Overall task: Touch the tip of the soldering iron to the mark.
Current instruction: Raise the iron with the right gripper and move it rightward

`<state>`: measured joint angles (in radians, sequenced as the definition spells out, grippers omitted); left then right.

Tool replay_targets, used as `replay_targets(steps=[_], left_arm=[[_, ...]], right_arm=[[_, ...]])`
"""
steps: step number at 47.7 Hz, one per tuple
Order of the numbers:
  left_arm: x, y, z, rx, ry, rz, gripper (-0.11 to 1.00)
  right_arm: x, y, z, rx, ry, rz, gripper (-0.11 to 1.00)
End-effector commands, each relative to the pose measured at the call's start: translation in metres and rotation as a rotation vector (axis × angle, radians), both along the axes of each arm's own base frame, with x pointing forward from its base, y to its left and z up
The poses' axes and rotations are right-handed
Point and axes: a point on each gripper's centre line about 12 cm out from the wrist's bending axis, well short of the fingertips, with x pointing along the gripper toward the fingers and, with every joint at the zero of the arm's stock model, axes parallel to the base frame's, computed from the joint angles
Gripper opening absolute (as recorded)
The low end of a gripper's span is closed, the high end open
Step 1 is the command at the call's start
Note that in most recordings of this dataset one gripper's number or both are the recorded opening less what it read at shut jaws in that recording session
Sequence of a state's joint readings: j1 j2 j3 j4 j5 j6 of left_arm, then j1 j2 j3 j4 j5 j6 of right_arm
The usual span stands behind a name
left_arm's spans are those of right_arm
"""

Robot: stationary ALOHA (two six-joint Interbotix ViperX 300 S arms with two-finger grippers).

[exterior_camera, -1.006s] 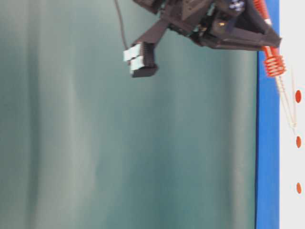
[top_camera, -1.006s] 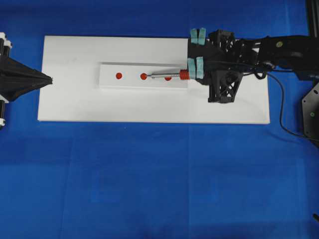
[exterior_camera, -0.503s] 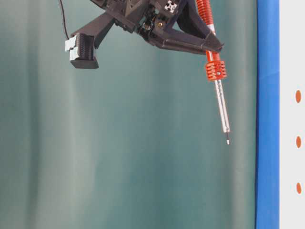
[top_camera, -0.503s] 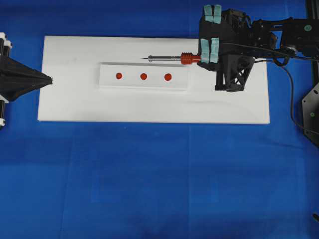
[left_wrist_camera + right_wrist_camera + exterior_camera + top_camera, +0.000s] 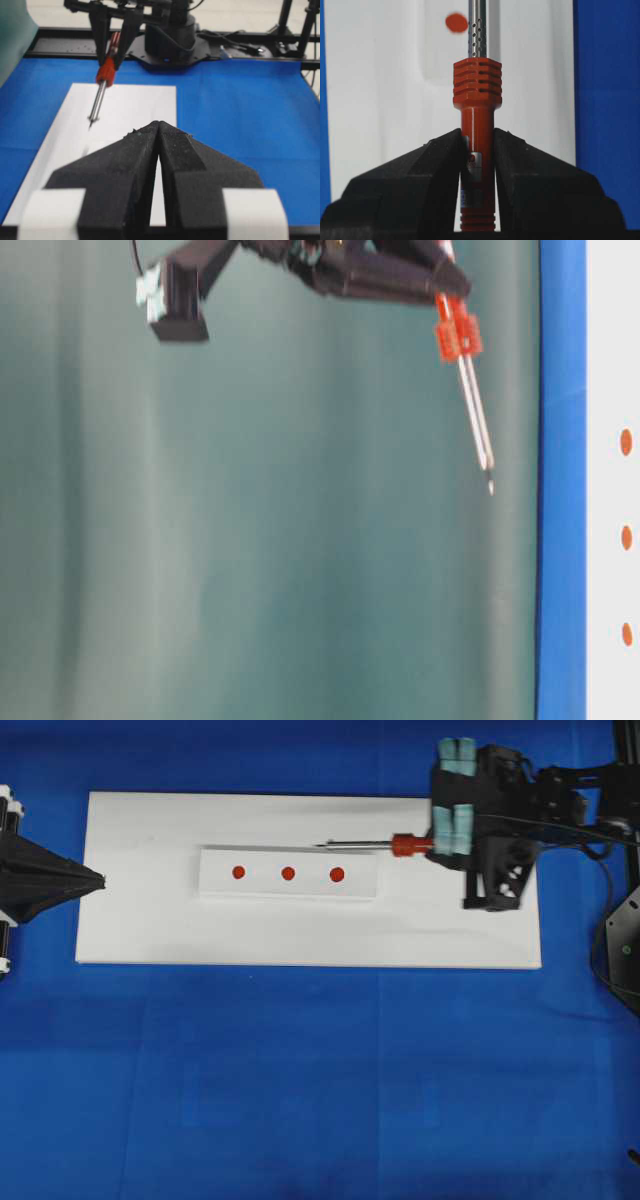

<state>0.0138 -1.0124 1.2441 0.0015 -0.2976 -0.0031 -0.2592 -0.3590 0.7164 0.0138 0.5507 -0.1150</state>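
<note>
The soldering iron (image 5: 405, 844) has a red-orange ribbed handle (image 5: 477, 90) and a silver shaft. My right gripper (image 5: 437, 844) is shut on that handle and holds the iron slanted, pointing left and down. Its tip (image 5: 318, 845) hangs in the air just beyond the far edge of a raised white strip (image 5: 220, 860). Three red marks lie on the strip (image 5: 238, 872) (image 5: 288, 873) (image 5: 337, 874). The table-level view shows the tip (image 5: 490, 485) well above the board. In the right wrist view the tip is cut off at the top, with one mark (image 5: 456, 22) left of the shaft. My left gripper (image 5: 100, 880) is shut and empty at the board's left edge.
The strip lies on a white board (image 5: 150, 930), which sits on a blue table cover (image 5: 320, 1070). A black cord (image 5: 590, 900) hangs by the right arm. A black frame (image 5: 250, 55) runs along the table's far side in the left wrist view.
The tip was at the middle mark a second ago. My right gripper has since lifted the iron clear of the strip and drawn it back to the right. The left gripper stayed still.
</note>
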Motion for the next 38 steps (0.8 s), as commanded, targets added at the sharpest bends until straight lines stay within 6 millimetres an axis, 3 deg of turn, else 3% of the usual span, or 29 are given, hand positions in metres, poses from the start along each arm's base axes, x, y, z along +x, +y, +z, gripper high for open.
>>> replay_targets(steps=[1,13,38], left_arm=[[0.001,0.000,0.005,0.000,-0.018,-0.002,0.00],[0.001,0.000,0.005,-0.001,-0.017,-0.002,0.00],[0.001,0.000,0.005,-0.001,-0.017,-0.002,0.00]], right_arm=[[-0.009,0.001,0.014,-0.011,-0.042,-0.006,0.06],[-0.028,0.006,0.014,-0.008,-0.041,-0.008,0.06],[-0.027,0.006,0.012,-0.006,-0.033,-0.008,0.06]])
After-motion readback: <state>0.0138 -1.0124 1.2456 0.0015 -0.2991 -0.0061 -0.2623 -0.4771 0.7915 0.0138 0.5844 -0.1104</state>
